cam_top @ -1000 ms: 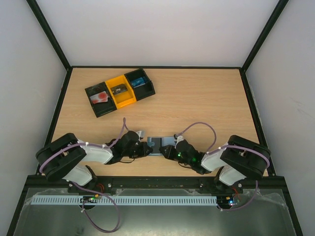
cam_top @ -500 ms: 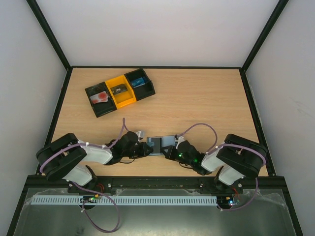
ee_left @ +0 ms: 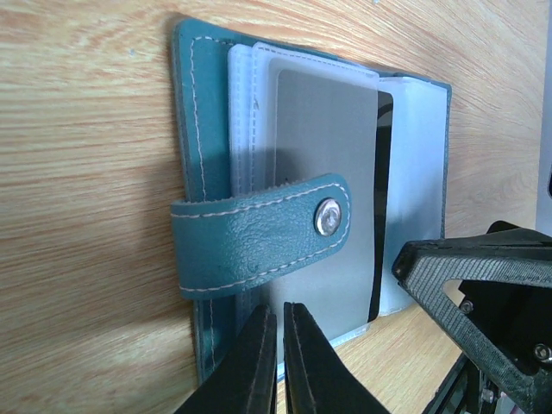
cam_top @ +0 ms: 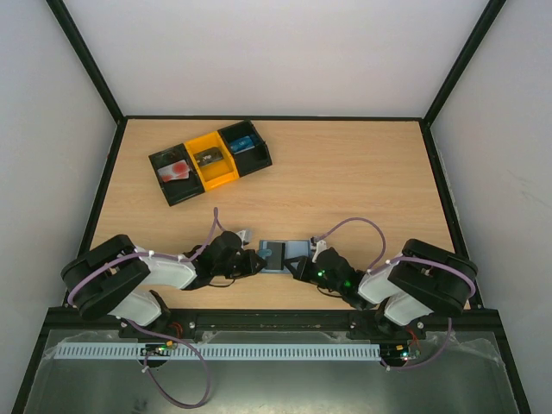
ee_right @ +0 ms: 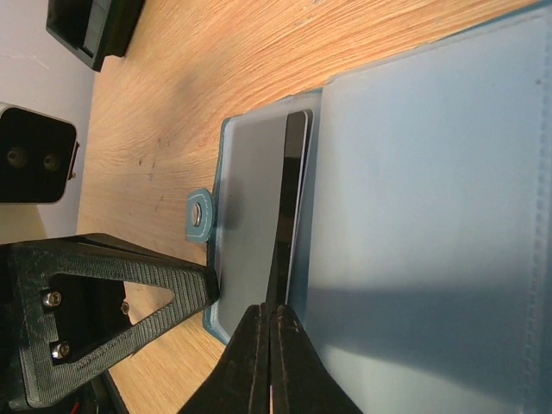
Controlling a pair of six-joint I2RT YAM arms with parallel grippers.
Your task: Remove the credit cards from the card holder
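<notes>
Broadly, the wooden worktop fills the middle of the overhead view, with the left arm and the right arm reaching in toward each other along its near edge. Well apart from them, at the far left, sits a three-compartment tray, black at both ends and orange in the middle, with a red-and-white item in its left bin and a blue item in its right one. The card holder lies flat and open on the worktop between the two arms, near the front edge. Close up it is a teal stitched cover holding frosted clear sleeves, and a dark card rests in one sleeve, looking grey through it, with its bare edge showing as a narrow dark strip. A teal strap folds across the card, ending in a round metal snap. The left jaws are drawn almost together, with only a thin slit between them, at the holder's near edge just below the strap; whether a leaf is caught in that slit cannot be told. The right jaws are pressed fully together, and their tips meet at the near end of the dark card's edge; whether they pinch that card cannot be told.
</notes>
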